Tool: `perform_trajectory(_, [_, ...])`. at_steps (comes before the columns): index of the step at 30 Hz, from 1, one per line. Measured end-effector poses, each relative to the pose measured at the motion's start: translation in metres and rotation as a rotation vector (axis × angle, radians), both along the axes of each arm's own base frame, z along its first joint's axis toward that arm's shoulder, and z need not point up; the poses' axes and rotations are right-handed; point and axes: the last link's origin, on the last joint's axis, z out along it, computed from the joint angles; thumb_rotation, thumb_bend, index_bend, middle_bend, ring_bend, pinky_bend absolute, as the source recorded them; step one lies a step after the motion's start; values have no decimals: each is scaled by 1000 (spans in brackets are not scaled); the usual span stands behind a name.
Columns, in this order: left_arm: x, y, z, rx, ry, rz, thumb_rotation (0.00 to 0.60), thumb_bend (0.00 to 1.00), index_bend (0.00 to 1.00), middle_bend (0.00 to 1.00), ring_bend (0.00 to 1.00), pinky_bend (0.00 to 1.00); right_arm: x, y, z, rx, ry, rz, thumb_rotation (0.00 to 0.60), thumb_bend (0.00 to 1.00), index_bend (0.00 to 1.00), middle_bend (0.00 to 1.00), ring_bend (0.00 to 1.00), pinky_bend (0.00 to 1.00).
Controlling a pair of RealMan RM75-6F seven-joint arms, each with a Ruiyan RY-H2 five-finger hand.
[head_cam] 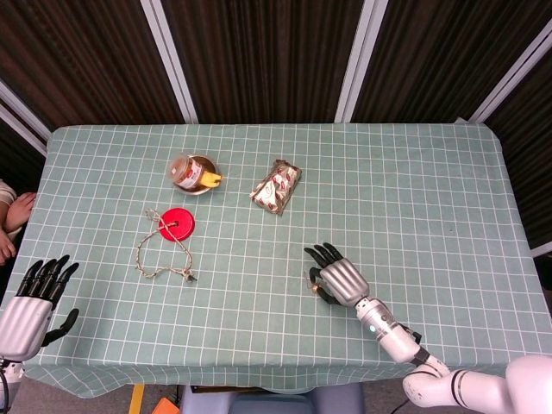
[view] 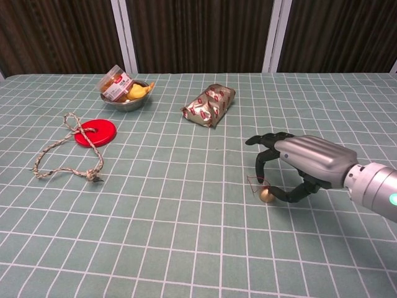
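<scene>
My right hand (view: 296, 165) hangs low over the green checked tablecloth (view: 155, 236), front right of centre. Between thumb and a fingertip (view: 259, 179) it pinches a small gold ball (view: 267, 195) with a thin red thread. The ball sits at or just above the cloth. In the head view the right hand (head_cam: 339, 277) hides most of the ball (head_cam: 313, 279). My left hand (head_cam: 33, 304) hovers over the table's front left corner with fingers spread and nothing in it. It does not show in the chest view.
A steel bowl (view: 126, 102) holding a tilted jar (view: 116, 84) and a yellow item stands at the back left. A foil snack packet (view: 209, 104) lies behind the right hand. A red disc (view: 95, 132) with a knotted rope (view: 57, 160) lies left. A person's hand (head_cam: 10, 220) shows at the left edge.
</scene>
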Motion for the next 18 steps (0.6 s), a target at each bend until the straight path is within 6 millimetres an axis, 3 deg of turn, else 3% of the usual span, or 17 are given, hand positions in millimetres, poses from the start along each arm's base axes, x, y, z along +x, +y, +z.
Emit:
perform_trajectory(8, [1,-1,2,7,-6,-4,600,401,0,0,0,0,-7,7,23,-43,4,-12,600,579,212,60,0,0])
perform_trajectory(14, [0,-1,6,37,8,-1,600,402,0,0,0,0,-32,29,81,-210,-1,-65,600,548,44,17,0,0])
perform_trajectory(18, [-1,-1,6,63,14,12,600,401,0,0,0,0,-64,60,136,-413,16,-173,600,489,0,0,0,0])
